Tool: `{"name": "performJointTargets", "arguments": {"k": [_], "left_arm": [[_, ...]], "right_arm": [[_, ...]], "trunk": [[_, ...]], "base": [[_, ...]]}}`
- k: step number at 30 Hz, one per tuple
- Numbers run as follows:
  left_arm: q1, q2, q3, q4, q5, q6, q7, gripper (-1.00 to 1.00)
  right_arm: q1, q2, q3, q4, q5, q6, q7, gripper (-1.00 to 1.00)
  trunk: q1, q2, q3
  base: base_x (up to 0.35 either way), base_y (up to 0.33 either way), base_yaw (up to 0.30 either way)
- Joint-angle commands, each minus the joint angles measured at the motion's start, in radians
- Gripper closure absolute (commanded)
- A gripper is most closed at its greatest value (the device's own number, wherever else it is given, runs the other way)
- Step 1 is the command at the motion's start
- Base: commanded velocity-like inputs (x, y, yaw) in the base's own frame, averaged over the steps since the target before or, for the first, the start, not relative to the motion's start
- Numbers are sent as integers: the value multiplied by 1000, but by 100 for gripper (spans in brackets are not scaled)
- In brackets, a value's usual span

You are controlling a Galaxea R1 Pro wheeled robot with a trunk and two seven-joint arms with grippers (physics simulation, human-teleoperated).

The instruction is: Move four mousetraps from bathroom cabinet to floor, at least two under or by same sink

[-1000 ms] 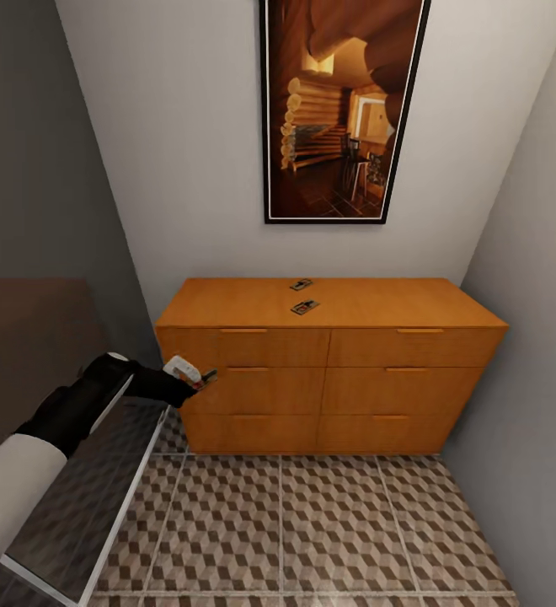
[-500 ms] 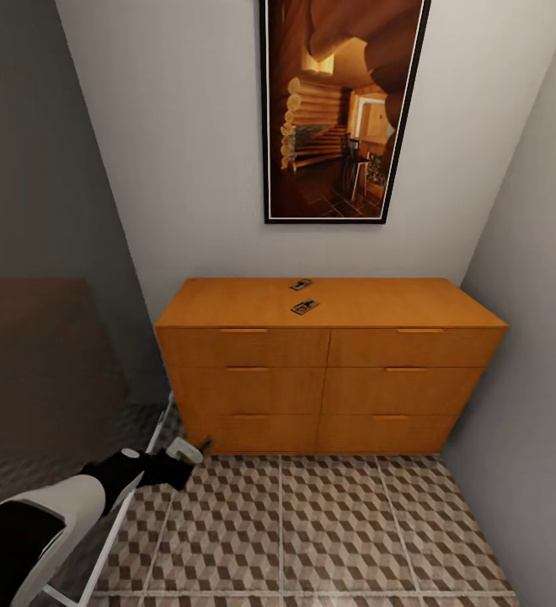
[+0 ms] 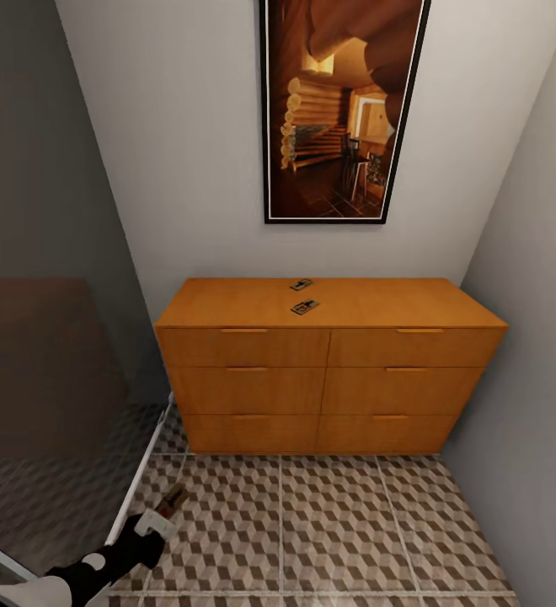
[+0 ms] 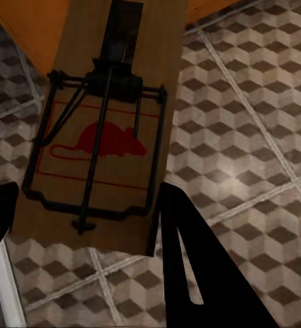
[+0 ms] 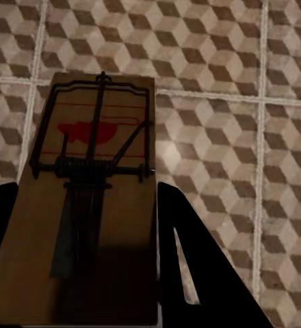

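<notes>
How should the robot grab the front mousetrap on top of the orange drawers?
Probably from straight above, pinching the front mousetrap across its short wooden sides. It lies flat on the cabinet top, apart from the rear mousetrap, so the edges are reachable and the fingers stay off the wire parts.

Left arm seen in head view at about 7 o'clock: white shell at the very corner, then a black segment with a small white ring or patch, then a black wrist. The left gripper [image 3: 167,511] is seen with a pale grey-white body and dark tips. In left wrist view, two black fingers [image 4: 191,273] are rendered as flat matte wedges, tapering to points, no screws or markings resolved. In right wrist view, the right gripper [image 5: 82,225] is shown with matching black tapered fingers [image 5: 191,273], a faint lighter edge line on one. No cables are made out
</notes>
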Motion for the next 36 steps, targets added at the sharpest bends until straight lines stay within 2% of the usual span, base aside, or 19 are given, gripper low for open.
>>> {"name": "performJointTargets", "arguments": {"k": [1,3,5,8,10,11,14,18,21,24,27,34,36], "left_arm": [[8,0,-3,4,17,-17,0,100],[44,2,-3,4,69,-54,18,100],[89,3,-3,4,123,-99,76,100],[141,0,-3,4,157,-214,145,100],[162,-4,-3,4,163,-267,173,100],[180,-11,-3,4,167,-304,199,100],[203,-36,-3,4,170,-353,257,100],[214,-65,-2,3,170,-383,356,100],[216,-87,0,2,171,-389,415,100],[216,-108,0,2,179,-391,432,100],[217,-114,1,2,182,-389,437,100],[218,-116,1,3,183,-383,438,100],[218,-116,1,4,183,-383,437,100]], "right_arm": [[0,1,-8,-11,6,-3,4,100],[0,2,-7,-56,6,6,-19,100],[0,5,-7,-112,6,41,-66,100],[0,7,-7,-180,3,107,-102,100],[0,7,-7,-216,2,133,-109,100],[0,8,-7,-251,1,151,-112,100],[-1,10,-7,-316,1,191,-112,100],[-3,13,-6,-359,1,257,-112,100],[-4,13,-4,-397,2,279,-114,100],[-5,12,-4,-458,2,294,-114,100],[-5,11,-1,-476,2,290,-109,100],[-5,14,3,-442,5,172,-105,100],[-5,13,1,-435,6,158,-105,100]], "trunk": [[0,-1,-1],[0,-1,-1],[0,-1,-1],[0,-1,-1],[0,-1,-1],[0,-1,-1],[0,-1,-1],[0,-1,-1],[0,-1,-1],[0,-1,-1],[0,-1,-1],[0,-1,-1],[0,-1,-1]], "base": [[0,0,0],[0,0,0],[0,0,0],[0,0,0],[0,0,0],[0,0,0],[0,0,0],[0,0,0],[0,0,0],[0,0,0],[0,0,0],[0,0,0],[0,0,0]]}}
